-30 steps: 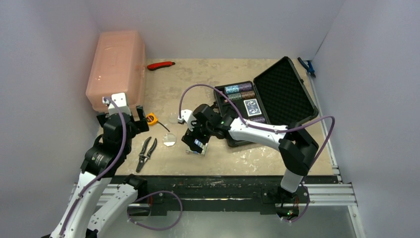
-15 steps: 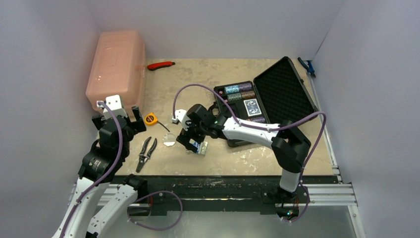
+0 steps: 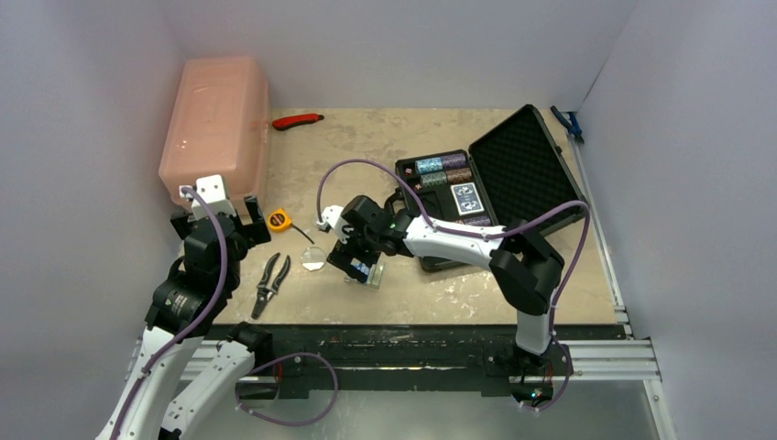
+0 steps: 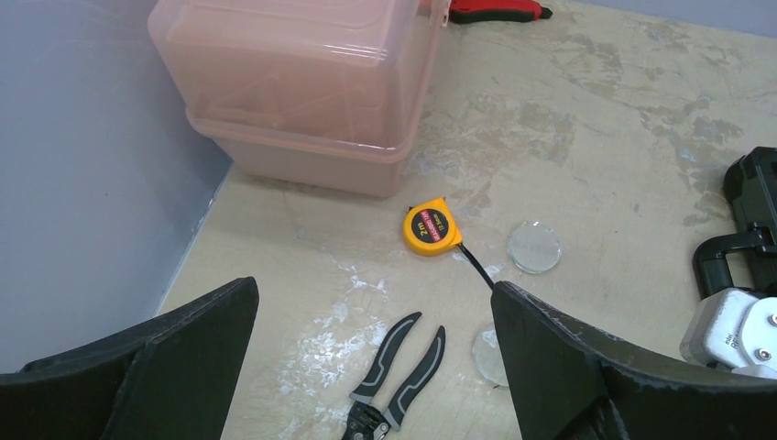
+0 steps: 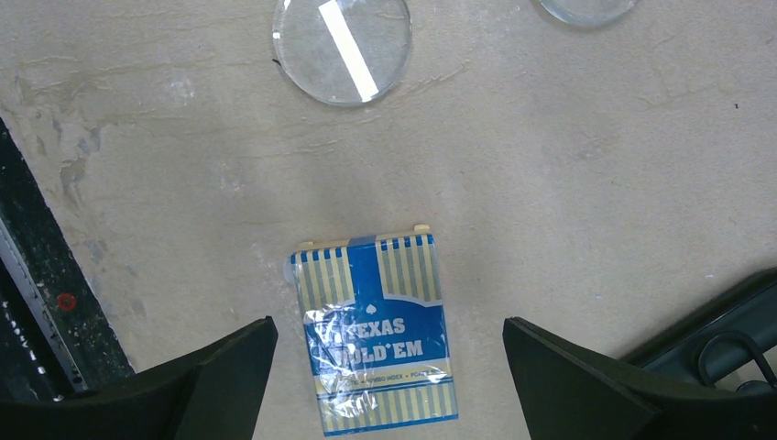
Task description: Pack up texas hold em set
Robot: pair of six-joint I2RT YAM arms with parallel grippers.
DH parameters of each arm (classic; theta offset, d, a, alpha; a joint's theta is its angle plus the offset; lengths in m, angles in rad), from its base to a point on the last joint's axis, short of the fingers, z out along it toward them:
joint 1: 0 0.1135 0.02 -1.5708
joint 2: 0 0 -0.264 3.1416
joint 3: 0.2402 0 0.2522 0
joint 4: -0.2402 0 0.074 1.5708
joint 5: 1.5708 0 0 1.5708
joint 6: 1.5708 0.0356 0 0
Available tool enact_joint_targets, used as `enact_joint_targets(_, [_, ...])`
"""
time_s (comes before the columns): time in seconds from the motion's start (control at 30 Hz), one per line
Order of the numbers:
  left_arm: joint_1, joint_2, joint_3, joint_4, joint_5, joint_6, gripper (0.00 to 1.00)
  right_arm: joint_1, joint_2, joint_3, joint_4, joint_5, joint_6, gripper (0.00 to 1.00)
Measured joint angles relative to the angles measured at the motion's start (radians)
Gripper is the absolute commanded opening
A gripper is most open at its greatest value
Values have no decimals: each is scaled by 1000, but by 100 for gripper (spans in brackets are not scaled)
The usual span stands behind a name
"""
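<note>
The black briefcase [image 3: 527, 170] lies open at the right, with chip rows [image 3: 442, 170] and one blue card deck [image 3: 465, 198] inside. The second blue deck [image 5: 378, 330] lies flat on the table, also in the top view [image 3: 369, 271]. My right gripper [image 5: 387, 339] is open and hovers over it, one finger on each side, not touching. Two pale discs [image 5: 341, 48] [image 5: 586, 7] lie beyond the deck. The left wrist view shows one disc [image 4: 534, 247] in full. My left gripper [image 4: 371, 302] is open and empty above the pliers. I see no dice on the table.
Black-handled pliers [image 4: 396, 376], a yellow tape measure [image 4: 429, 225] and the pink bin [image 4: 302, 73] are at the left. A red knife [image 3: 298, 120] lies at the back. The briefcase handle [image 5: 733, 353] is just right of my right gripper.
My right gripper has shifted a little left and settled over the loose deck. My left arm drew slightly left and back, then held still.
</note>
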Motion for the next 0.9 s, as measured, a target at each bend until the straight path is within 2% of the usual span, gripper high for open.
enact_joint_targets(0.6, [0,4,0,0,3,0,100,0,89,27,-95,-24,-22,99])
enact_joint_targets(0.9, [0,4,0,0,3,0,100,0,97,34,-114,-24,-23,88])
